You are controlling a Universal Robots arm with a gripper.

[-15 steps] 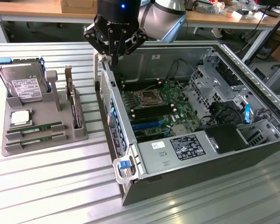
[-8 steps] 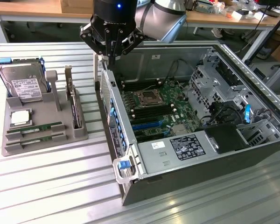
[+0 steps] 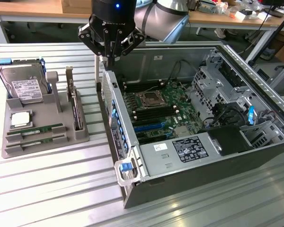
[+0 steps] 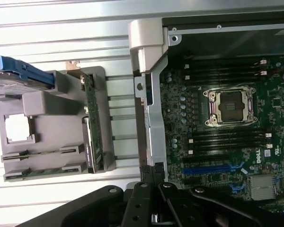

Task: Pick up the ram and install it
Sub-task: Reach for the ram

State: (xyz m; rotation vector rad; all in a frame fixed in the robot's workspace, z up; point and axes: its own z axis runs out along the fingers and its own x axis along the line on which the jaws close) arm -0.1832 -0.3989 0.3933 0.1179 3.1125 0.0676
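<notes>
Two green ram sticks [image 3: 35, 128] lie side by side in the front slots of a grey holder tray [image 3: 9, 106] at the exterior view's left. The wrist view sees them edge-on [image 4: 42, 171]. My gripper [image 3: 110, 60] hangs shut and holds nothing, above the far end of the left wall of the open computer case [image 3: 114, 101], well away from the ram. In the wrist view its black fingers [image 4: 154, 177] meet over that wall. Inside the case, the motherboard [image 3: 161, 106] has empty black memory slots [image 4: 225, 71] on both sides of the processor socket [image 4: 229, 106].
The tray also carries a hard drive [image 3: 26, 87], a square silver processor [image 3: 20, 119] and an upright expansion card [image 3: 75, 106]. The case holds a power supply [image 3: 184, 151] and drive cages [image 3: 227, 94]. Everything rests on a ribbed metal table [image 3: 61, 189].
</notes>
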